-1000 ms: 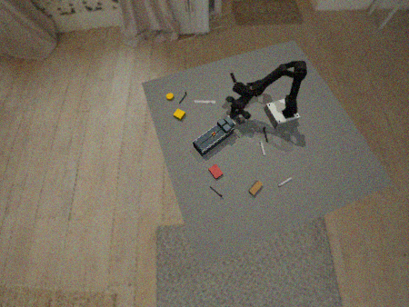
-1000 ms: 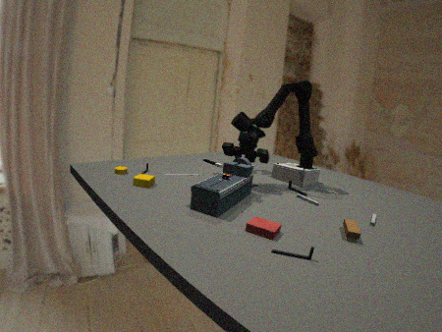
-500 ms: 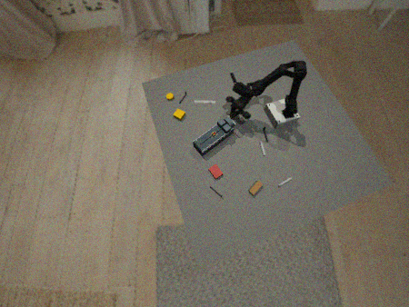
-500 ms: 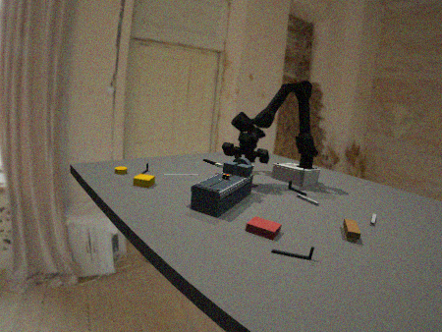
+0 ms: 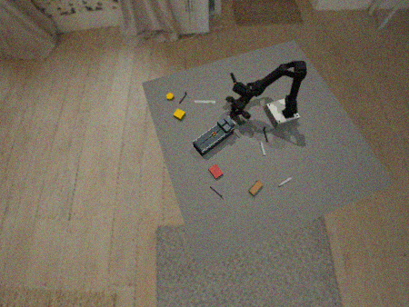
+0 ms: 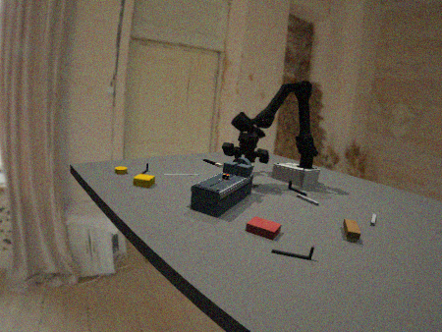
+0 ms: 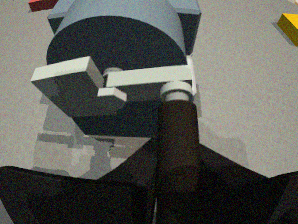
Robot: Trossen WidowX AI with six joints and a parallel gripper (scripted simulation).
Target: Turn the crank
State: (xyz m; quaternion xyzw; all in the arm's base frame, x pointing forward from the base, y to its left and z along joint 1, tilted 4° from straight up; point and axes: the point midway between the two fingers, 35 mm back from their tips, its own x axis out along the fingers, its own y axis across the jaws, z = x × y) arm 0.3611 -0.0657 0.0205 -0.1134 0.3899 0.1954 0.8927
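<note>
The machine is a long dark grey box with a slide track on top and a rounded housing at its crank end. The small red pointer sits about midway along the track. The brass zero marks are too small to tell from it, so their alignment is unclear. A pale crank arm crosses the housing's dark round face, with its brown handle on the right in the wrist view. My gripper is shut on the handle; its fingertips are partly hidden in the top and exterior views.
A yellow block and a yellow disc-like piece lie beyond the machine. A red block and an orange block lie on its other side. Thin black and white pieces are scattered around.
</note>
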